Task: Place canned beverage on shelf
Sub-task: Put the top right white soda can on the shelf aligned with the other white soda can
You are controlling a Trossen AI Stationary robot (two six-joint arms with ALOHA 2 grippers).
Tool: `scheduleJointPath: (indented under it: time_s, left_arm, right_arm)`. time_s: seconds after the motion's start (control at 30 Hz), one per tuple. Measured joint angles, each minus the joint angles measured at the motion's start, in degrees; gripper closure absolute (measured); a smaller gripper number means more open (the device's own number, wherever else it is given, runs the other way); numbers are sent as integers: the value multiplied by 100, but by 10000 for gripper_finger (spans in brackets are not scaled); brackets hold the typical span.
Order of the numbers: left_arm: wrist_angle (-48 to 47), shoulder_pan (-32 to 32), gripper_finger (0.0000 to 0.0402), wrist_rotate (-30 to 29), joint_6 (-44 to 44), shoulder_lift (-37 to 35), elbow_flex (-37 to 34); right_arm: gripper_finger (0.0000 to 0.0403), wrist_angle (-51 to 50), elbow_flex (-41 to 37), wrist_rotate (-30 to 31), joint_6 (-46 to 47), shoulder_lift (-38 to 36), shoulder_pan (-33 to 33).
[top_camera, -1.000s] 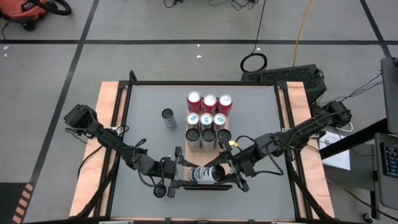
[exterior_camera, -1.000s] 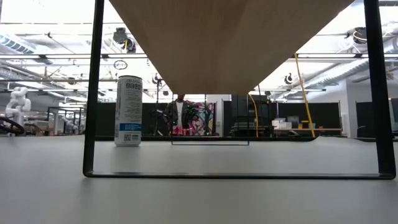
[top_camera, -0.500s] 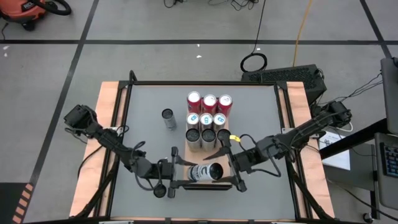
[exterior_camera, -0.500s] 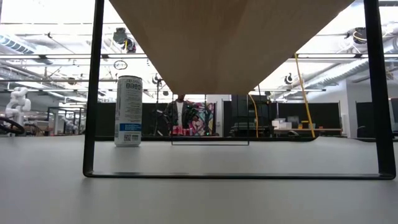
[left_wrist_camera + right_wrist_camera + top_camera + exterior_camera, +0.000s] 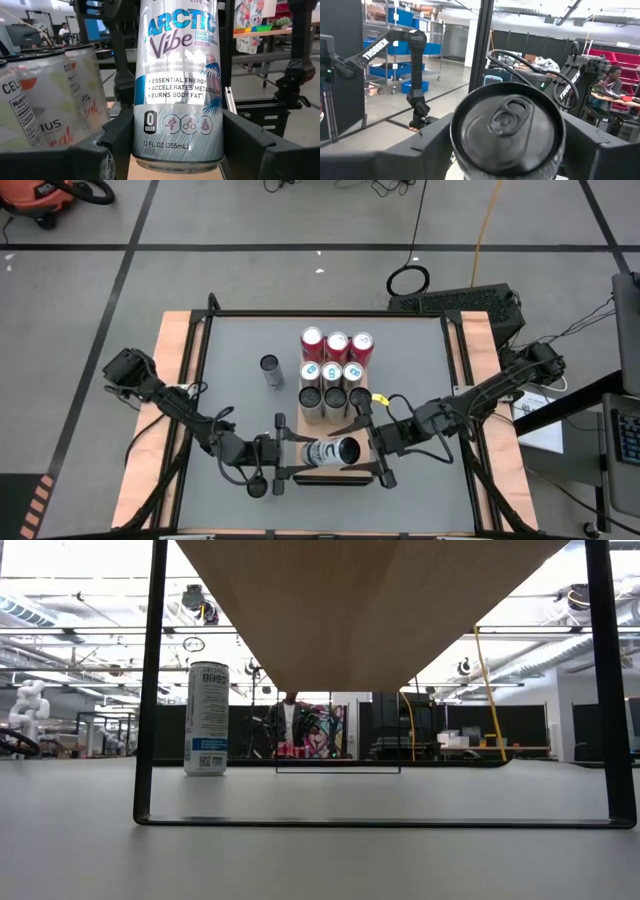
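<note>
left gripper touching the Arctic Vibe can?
Touching. Left wrist view: the left gripper's fingers press the Arctic Vibe can's sides, no gap.

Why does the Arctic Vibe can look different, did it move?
Yes. The Arctic Vibe can shifted slightly toward the standing cans on the shelf.

Grey desk (image 5: 240, 420) inside a dark frame, with light wooden strips along both sides. On the desk — one lone can (image 5: 270, 372) standing upright, apart to the left of the others. Beside it, a wood-grain shelf (image 5: 366, 394) on dark legs, carrying three rows of three upright cans (image 5: 335, 375): red ones at the far end, white in the middle, dark tops nearest. The same shelf (image 5: 370, 610) seen from below in the low view, held by a thin black frame resting on the desk.
</note>
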Motion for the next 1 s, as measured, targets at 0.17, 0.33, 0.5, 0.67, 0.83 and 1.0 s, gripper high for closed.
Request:
scheduleJointPath:
  time_s: [0.17,0.33,0.5,0.67,0.83,1.0]
  left_arm:
    - [23,-4,167,-29,-17,0,0]
    - [58,-4,167,-57,-31,0,0]
    - [75,-4,167,-18,-5,0,0]
    - [153,13,167,7,42,-2,9]
    - [117,48,166,7,20,-2,9]
    - [112,43,166,7,10,-2,9]
  right_arm:
    - [185,-10,0,-15,156,0,0]
    - [211,-63,0,4,220,-2,0]
    - [165,-85,0,-20,261,-2,2]
    - [120,-242,-4,-24,299,7,2]
    - [138,-237,-4,-17,251,7,0]
    - [192,-225,-4,-7,213,7,0]
